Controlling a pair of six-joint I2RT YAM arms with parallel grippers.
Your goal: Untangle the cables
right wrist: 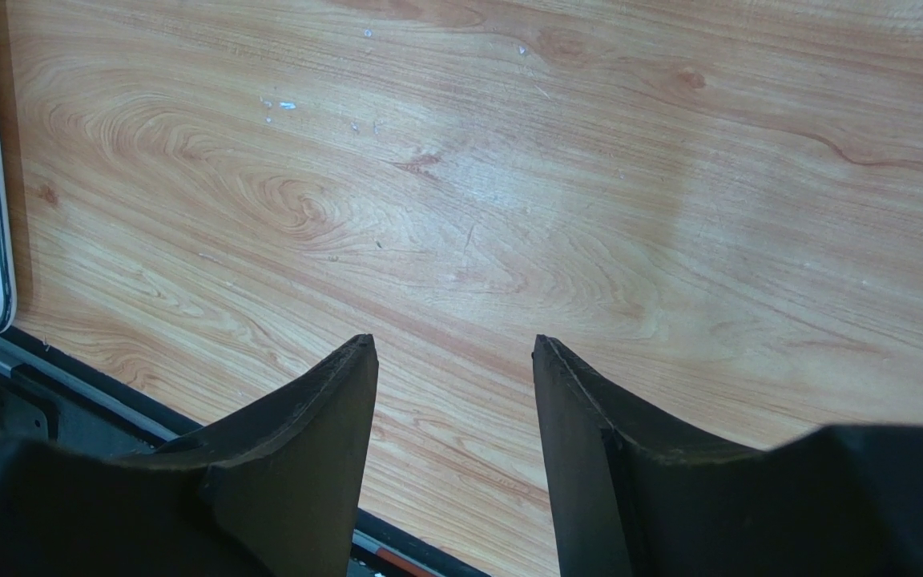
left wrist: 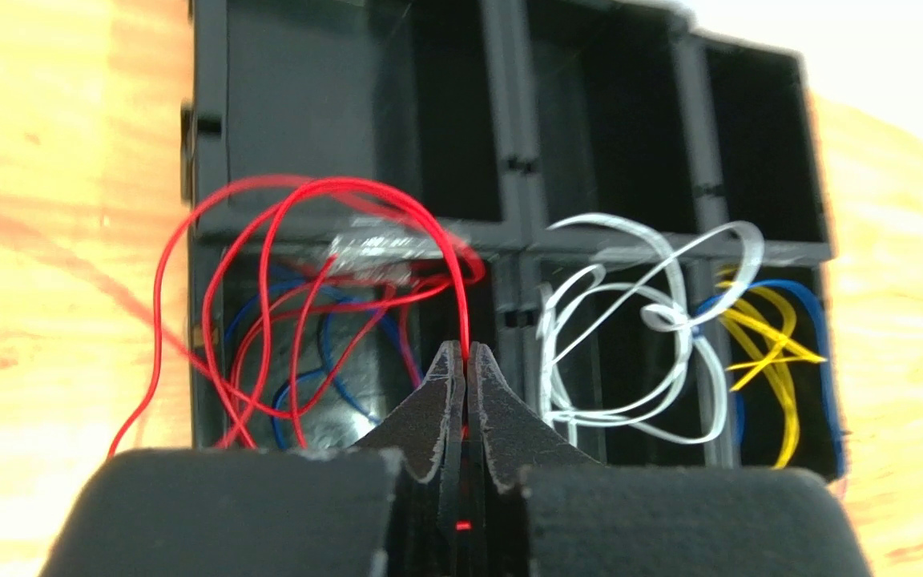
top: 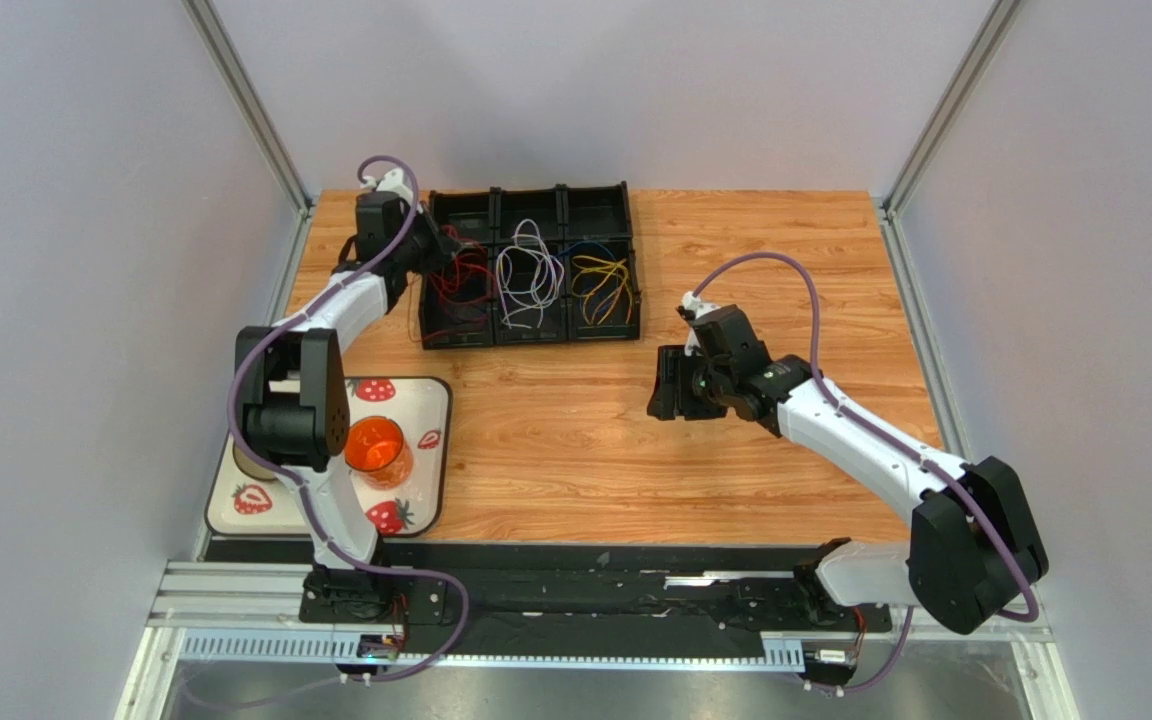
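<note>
No text, number, label, brand or sign is showing legibly in any of the 3 views. The only printing that is appearing is a pattern of red strawberries [top: 373,390] on the white tray [top: 425,408] lying at the left of the desk [top: 567,435], and it is carrying no lettering.

- Open wood of the tabletop [top: 567,450] runs from the black bin [top: 531,342] to the near edge; the right fingers [right wrist: 298,469] hang over it, spread apart.
- Loops of red cables [left wrist: 310,228] arch over the bin's left wall; white cables [left wrist: 623,325] and yellow cables [left wrist: 767,349] fill neighbouring compartments.
- A strawberry tray [top: 409,405] and orange cup [top: 375,447] block the near left.
</note>
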